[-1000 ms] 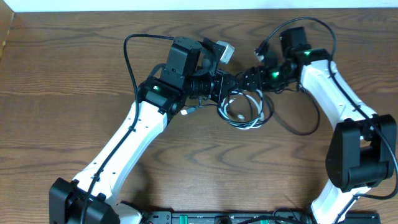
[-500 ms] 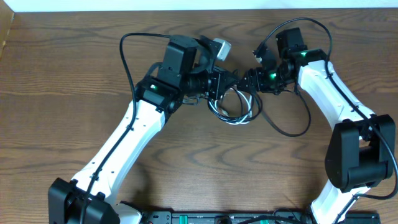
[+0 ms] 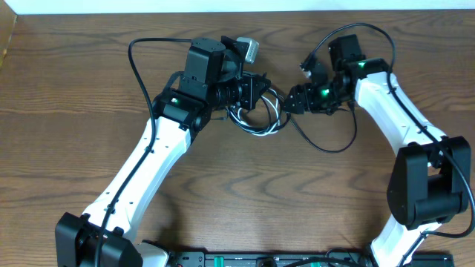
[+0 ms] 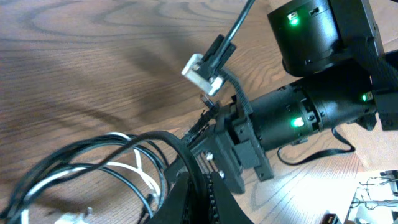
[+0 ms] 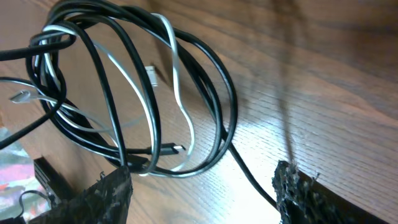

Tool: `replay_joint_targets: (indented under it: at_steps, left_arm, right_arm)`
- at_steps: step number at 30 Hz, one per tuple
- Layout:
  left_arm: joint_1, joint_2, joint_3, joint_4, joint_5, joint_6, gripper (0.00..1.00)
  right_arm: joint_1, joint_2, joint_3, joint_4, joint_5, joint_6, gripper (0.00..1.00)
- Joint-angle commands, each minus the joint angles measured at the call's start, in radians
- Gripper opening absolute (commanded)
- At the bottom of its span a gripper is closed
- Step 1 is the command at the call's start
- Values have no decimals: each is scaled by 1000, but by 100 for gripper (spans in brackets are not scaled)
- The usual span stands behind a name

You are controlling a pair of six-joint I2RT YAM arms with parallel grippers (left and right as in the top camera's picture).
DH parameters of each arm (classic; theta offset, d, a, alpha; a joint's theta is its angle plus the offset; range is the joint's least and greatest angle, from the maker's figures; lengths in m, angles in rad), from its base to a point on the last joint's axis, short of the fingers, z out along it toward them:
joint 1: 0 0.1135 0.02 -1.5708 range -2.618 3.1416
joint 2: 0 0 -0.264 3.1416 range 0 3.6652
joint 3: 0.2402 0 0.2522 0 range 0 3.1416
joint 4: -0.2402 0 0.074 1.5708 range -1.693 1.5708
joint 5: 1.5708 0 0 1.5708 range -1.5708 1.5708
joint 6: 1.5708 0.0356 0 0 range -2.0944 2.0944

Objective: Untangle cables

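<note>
The hanging cables have moved left with the left gripper, which is pinched shut on a black cable strand. Your right gripper gapes wide and empty, just beside the coil. It looks light, floppy and snag-prone, so take the white cable at a free loop.

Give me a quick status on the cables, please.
Left gripper shut on cable bundle. Right gripper open, facing the loops. Black cable and white cable intertwined. No obstruction seen.

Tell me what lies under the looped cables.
Only wooden table shows through the loops of the black cable and white cable. Beneath the left end effector, the view is blocked.
</note>
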Motion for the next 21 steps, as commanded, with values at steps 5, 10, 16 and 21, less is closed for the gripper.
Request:
replay_joint_targets:
  at_steps: [5, 10, 16, 21]
  left_arm:
    - [3, -13, 10, 8, -9, -5, 7]
    - [3, -13, 10, 8, -9, -5, 7]
    - [4, -22, 10, 39, -8, -47, 8]
    - [32, -76, 10, 58, -8, -54, 7]
  right_arm:
    - [84, -1, 20, -1, 71, 6, 69]
    - [132, 9, 19, 2, 220, 71, 64]
    - [155, 74, 19, 16, 320, 170, 50]
    - [145, 155, 19, 30, 320, 222, 35]
